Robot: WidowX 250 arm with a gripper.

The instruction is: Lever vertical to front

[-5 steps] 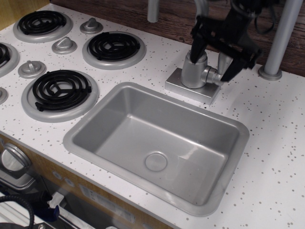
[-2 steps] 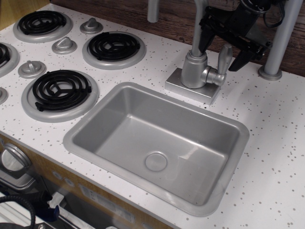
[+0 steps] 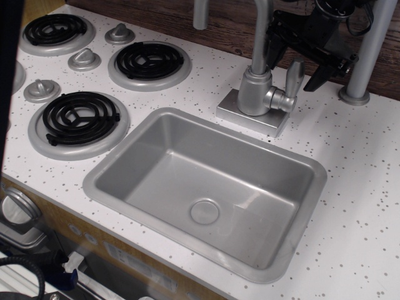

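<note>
The lever [image 3: 294,75] is a small silver-grey paddle on a short stub [image 3: 280,100] at the right side of the faucet body [image 3: 255,90]. It stands upright, tilted slightly right. My black gripper [image 3: 290,70] is open, up at the top right. One finger [image 3: 272,44] is behind the faucet column and the other finger [image 3: 325,74] is right of the paddle. The fingers straddle the top of the paddle with gaps on both sides; I see no contact.
The grey sink basin [image 3: 119,162] lies in front of the faucet base. Stove burners [image 3: 150,62] and round knobs [image 3: 84,59] are at the left. A grey post [image 3: 365,56] stands at the right rear. A dark blurred band [image 3: 7,75] covers the left edge.
The gripper has moved back and a little right, from around the faucet body and stub to the top of the paddle. The paddle shows upright now. A dark band appeared at the left edge.
</note>
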